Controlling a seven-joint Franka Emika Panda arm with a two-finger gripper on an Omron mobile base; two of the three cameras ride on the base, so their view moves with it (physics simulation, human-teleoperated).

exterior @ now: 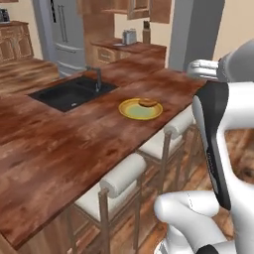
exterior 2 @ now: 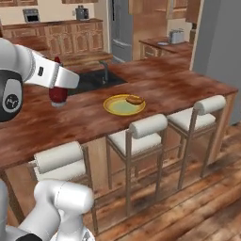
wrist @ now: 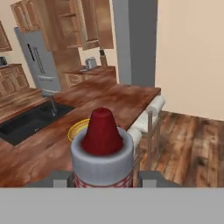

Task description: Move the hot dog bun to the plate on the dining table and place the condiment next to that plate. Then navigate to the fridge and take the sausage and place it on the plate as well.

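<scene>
Hand view looks at the condiment (wrist: 102,151) from the side and a little above; its dark red cone and pale collar sit between the two finger tips of the gripper (wrist: 103,180), and the jaws stand closed on the bottle's body, grasping it, which is why the bottle rides upright across the line of the hand rather than resting on wood. From the right base view the same bottle (exterior 2: 57,93) hangs below the white forearm, low over the dining table (exterior 2: 179,89); whether its base touches the top I cannot tell.

Beyond the gripper and a little to one side lies the plate (wrist: 78,129), its yellow rim peeping out behind the bottle; the hot dog bun (exterior 2: 134,100) already lies on the far part of that plate (exterior 2: 123,105), so I judge the first step done and the carrying of the condiment to be the step in hand.

Bare wood lies open all round the plate; the stretch between gripper and plate is free, so a set-down just beside the rim looks easy. The black sink (exterior 2: 94,79) and its faucet (exterior 2: 105,70) lie behind the gripper's path, near enough to mind. The table's front edge runs just beyond the plate, above the stools (exterior 2: 141,134); a bottle set on that side would stand close to the drop. The fridge (exterior: 64,30) stands well apart, past the sink.
</scene>
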